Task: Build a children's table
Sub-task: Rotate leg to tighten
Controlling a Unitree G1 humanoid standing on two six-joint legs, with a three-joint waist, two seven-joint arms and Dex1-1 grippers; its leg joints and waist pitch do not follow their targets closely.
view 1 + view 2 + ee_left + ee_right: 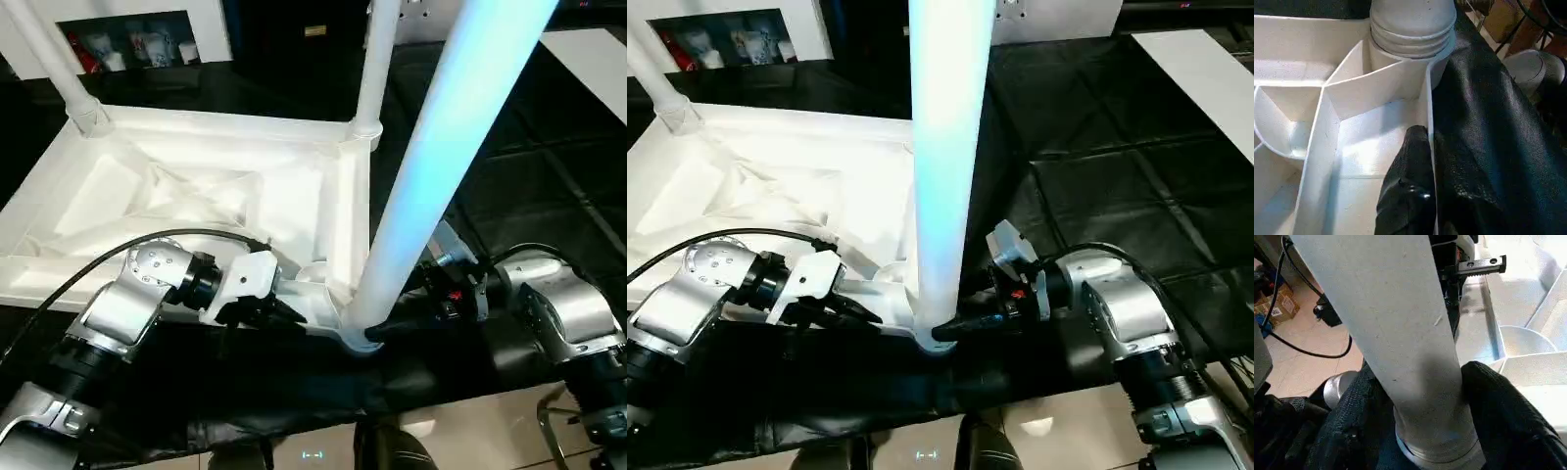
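Observation:
The white table top (pixel 196 186) lies upside down on a black surface, ribbed underside up. Two legs stand in its far corner sockets (pixel 377 59) (pixel 49 59). A third leg (pixel 441 166) stands in the near right socket, leaning slightly towards me. My right gripper (pixel 377 333) is shut on this leg just above the socket, with a black finger (pixel 1498 416) pressed on each side. My left gripper (pixel 284 311) is shut on the top's near rim (pixel 1429 112), next to that socket. One finger (pixel 1405 196) lies against the rim's inner wall.
Black sheeting (pixel 549 176) covers the surface around the top and stretches to the right. A white cabinet (pixel 137 44) with small items stands at the back left, and a white board (pixel 593 59) at the far right. A cardboard box and cables (pixel 1278 303) lie on the floor below.

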